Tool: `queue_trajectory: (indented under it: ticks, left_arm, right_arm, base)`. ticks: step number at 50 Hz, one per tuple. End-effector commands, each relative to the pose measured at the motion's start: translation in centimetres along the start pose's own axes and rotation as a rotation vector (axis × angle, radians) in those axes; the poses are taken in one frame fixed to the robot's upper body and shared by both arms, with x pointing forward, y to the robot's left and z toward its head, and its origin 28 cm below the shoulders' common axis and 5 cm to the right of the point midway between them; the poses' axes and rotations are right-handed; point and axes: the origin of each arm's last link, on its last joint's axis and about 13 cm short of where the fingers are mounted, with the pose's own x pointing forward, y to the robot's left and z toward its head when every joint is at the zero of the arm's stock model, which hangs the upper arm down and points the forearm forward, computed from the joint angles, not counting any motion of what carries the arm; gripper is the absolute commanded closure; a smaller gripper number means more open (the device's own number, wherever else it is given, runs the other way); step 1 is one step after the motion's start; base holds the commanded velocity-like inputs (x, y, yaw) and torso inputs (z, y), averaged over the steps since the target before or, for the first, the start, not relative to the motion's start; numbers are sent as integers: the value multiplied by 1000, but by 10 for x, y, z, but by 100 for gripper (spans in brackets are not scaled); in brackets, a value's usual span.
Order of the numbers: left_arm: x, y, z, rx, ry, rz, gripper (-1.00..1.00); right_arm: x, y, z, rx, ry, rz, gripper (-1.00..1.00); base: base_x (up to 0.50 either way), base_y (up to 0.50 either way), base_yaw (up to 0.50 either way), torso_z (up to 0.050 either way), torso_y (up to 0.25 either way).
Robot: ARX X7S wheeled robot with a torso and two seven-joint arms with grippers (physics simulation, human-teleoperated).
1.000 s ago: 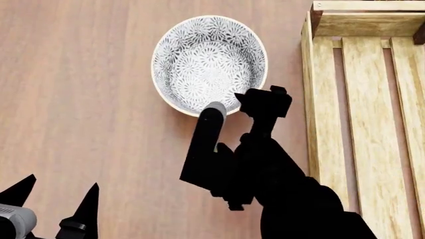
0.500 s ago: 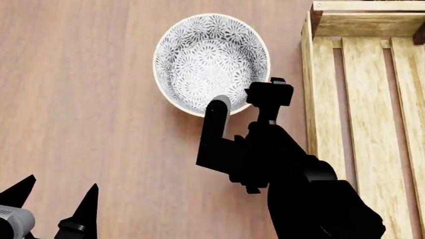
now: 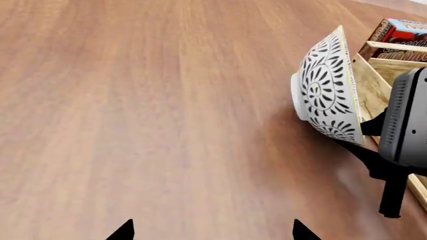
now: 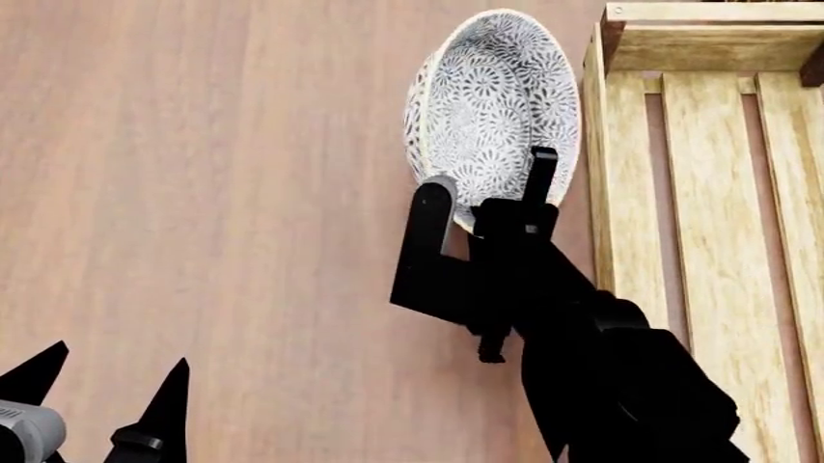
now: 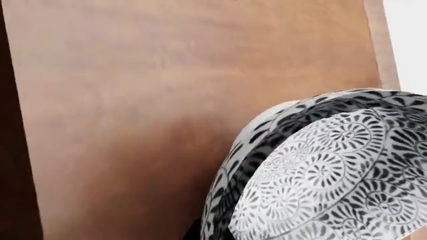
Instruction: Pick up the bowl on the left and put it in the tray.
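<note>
The floral-patterned bowl (image 4: 496,101) is off the table and tipped on its side, mouth facing the tray (image 4: 701,222). My right gripper (image 4: 496,207) is shut on the bowl's near rim, one finger outside and one inside. From the left wrist camera the bowl (image 3: 327,90) shows its base, hanging beside the crate's end (image 3: 370,85). In the right wrist view the bowl (image 5: 320,175) fills the lower right of the frame and hides the fingers. My left gripper (image 4: 110,386) stands open low at the near left, over bare table, with both tips (image 3: 123,231) far apart.
A chocolate pudding box (image 3: 403,35) lies beyond the crate's far end. The wooden table (image 4: 193,193) stretches left of the bowl. The crate has a raised crossbar (image 4: 708,43) at its far end and slatted floor.
The bowl has been lifted off the table and tilted onto its side, moving right toward the crate with my right gripper. The left gripper has stayed put.
</note>
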Motion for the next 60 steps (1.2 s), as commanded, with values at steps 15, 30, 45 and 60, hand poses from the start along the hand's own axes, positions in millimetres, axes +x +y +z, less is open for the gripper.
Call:
queue_trajectory:
  ticks: [15,30,45,60]
  left_arm:
    - [-1,0,0,3,0,3,-100]
    - [-2,0,1,3,-2,11,-100]
    - [-1,1,1,-3,0,19,-100]
    - [-2,-1,-1,4,6,18,-100]
  right_arm:
    - [-24,-26,14,-47,-32,-156,100]
    - [-92,-73,43,-67,-134,-226,100]
    - [-149,-92,14,-110,28,-275,100]
    - [-186,-90,-21,-118,205,-307,100]
  base:
    - [0,0,0,0,0]
    - [0,0,0,0,0]
    - [0,0,0,0,0]
    - [0,0,0,0,0]
